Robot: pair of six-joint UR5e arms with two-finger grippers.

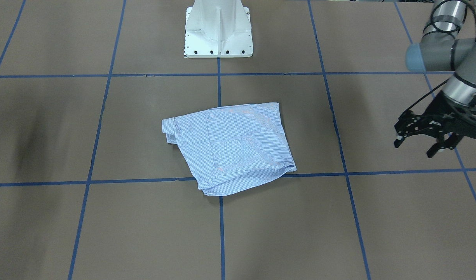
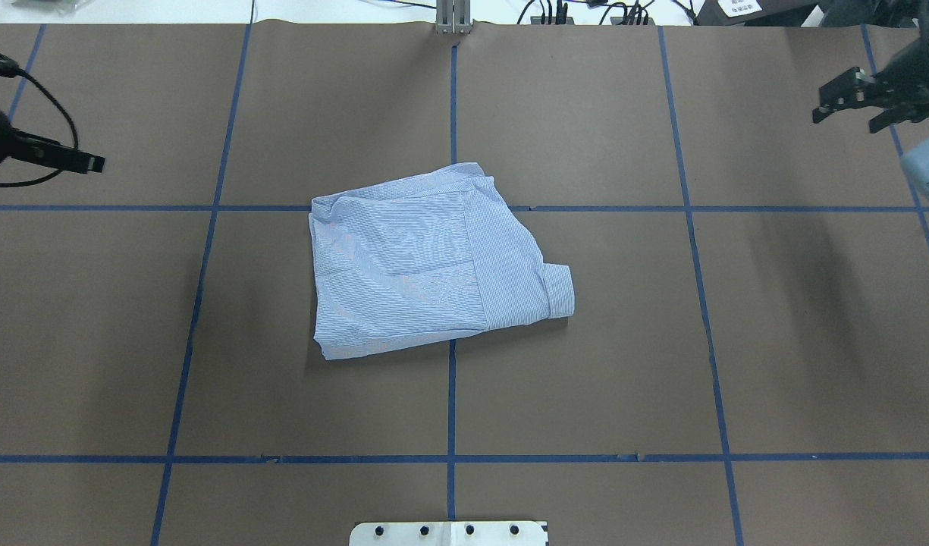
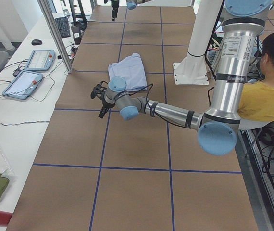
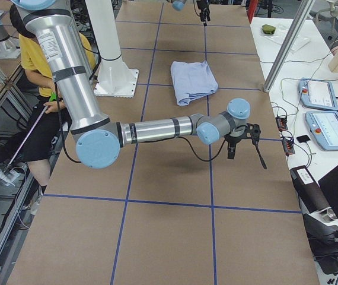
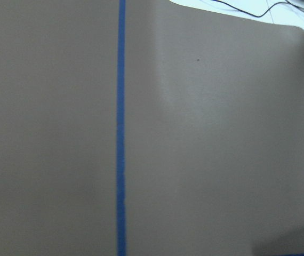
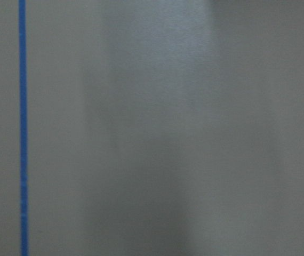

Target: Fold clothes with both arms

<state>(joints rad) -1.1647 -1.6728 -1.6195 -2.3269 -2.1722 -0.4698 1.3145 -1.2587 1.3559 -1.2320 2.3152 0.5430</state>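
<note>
The light blue-and-white striped shirt (image 1: pixel 230 147) lies folded into a compact, roughly square bundle at the table's centre, a cuff sticking out at one side; it also shows in the overhead view (image 2: pixel 426 258) and both side views (image 3: pixel 127 72) (image 4: pixel 193 80). My left gripper (image 1: pixel 414 149) hovers open and empty far out at the table's left side, well away from the shirt (image 2: pixel 85 161). My right gripper (image 2: pixel 845 121) is open and empty at the far right corner, also well away from the shirt. Both wrist views show mostly brown table and blue tape.
The white pedestal base (image 1: pixel 218 35) stands at the robot's edge of the table. A blue tape grid (image 2: pixel 452 394) marks the brown surface. A side bench holds tablets (image 3: pixel 31 72) beside a metal post (image 3: pixel 55 33). A person in yellow (image 3: pixel 267 96) sits behind the robot.
</note>
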